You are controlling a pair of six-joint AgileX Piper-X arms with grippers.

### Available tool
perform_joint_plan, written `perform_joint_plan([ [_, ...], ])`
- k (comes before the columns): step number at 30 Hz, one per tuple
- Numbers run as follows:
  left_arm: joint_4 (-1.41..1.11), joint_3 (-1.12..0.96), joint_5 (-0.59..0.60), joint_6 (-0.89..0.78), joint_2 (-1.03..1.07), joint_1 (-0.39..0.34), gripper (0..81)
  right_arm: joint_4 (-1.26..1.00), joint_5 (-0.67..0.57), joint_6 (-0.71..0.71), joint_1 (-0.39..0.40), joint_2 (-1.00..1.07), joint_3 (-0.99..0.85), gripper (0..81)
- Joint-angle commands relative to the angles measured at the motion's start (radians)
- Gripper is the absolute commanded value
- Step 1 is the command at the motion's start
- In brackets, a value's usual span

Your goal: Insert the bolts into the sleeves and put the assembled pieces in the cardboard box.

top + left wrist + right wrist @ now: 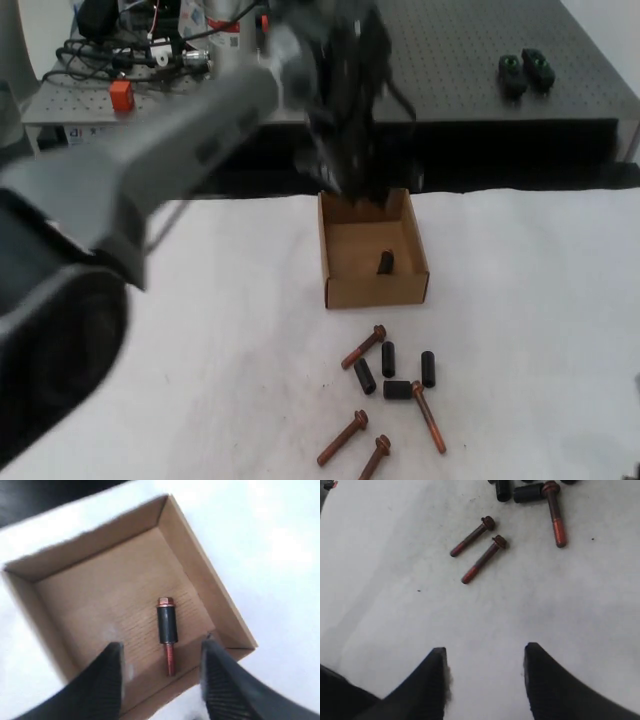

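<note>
The cardboard box (340,292) stands on the white cloth, and one assembled piece (385,262), a bolt in a black sleeve, lies inside it. My left gripper (352,192) hangs over the box's far rim. In the left wrist view it (161,680) is open and holds nothing, with the assembled piece (166,630) on the box floor (100,605) beyond its fingertips. Several loose copper bolts (363,346) and black sleeves (388,358) lie in front of the box. My right gripper (485,680) is open above bare cloth, short of three bolts (472,536) and several sleeves (528,492).
A dark perforated bench (480,60) lies behind the cloth, with two small black-and-green parts (525,70), cables and an orange block (121,94) on it. The left arm's grey body (130,180) crosses the left half of the high view.
</note>
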Motion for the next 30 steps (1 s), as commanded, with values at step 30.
perform_joint_plan([
  [30, -0.094, 1.103, -0.098, -0.026, -1.116, -0.013, 34.1, -0.194, 0.328, -0.420, 0.079, 1.247, -0.565, 35.4],
])
